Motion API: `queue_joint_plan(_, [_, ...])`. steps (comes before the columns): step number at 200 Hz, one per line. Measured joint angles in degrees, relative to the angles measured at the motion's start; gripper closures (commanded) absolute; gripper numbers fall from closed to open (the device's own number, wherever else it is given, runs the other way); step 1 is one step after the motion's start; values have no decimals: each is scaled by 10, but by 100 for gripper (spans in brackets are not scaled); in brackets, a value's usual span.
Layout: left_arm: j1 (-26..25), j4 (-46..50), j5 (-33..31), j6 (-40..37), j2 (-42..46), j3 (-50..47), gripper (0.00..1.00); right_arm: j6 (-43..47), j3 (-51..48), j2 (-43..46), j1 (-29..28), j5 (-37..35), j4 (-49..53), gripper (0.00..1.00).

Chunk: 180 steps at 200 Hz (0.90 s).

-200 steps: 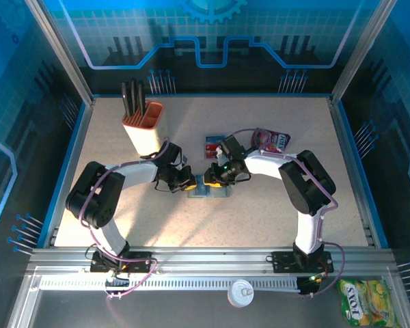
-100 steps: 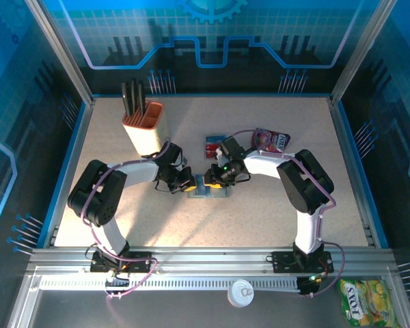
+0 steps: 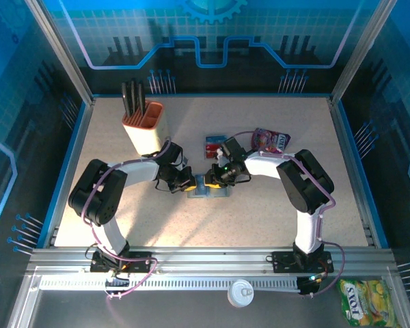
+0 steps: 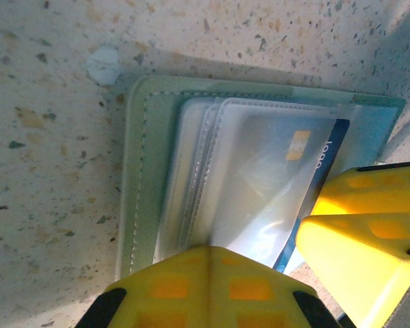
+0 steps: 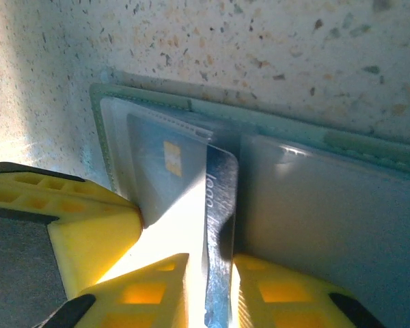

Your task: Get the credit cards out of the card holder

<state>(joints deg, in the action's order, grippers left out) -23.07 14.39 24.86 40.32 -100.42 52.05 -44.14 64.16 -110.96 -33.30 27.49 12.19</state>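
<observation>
The card holder (image 3: 210, 192) lies open and flat mid-table, grey-green with clear sleeves (image 4: 140, 171) (image 5: 280, 113). My left gripper (image 3: 190, 183) (image 4: 215, 258) is shut, its tips pressing down on the sleeves' near edge. A blue credit card (image 5: 220, 205) (image 4: 326, 167) with a gold chip sits partly in a sleeve, its free long edge lifted and bent. My right gripper (image 3: 212, 180) (image 5: 212, 266) is closing on that edge, one finger on each side. Red-and-blue credit cards (image 3: 214, 145) lie on the table behind the holder.
An orange-and-cream cup (image 3: 144, 127) with black pens stands at the back left. A pink snack pouch (image 3: 270, 140) lies to the right of the loose cards. The two grippers almost touch over the holder; my right fingers (image 4: 369, 232) crowd the left wrist view.
My right gripper's jaws have narrowed onto the card's edge. Both arms and the holder have stayed in place.
</observation>
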Motion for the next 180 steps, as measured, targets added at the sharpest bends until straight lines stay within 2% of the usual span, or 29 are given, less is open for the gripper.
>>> queue_joint_plan(67, [0, 8, -1, 0, 0, 3, 100, -4, -5, 1, 1, 0, -3, 91])
queue_joint_plan(180, [0, 10, -1, -4, 0, 4, 100, 9, -31, 36, 21, -1, 5, 93])
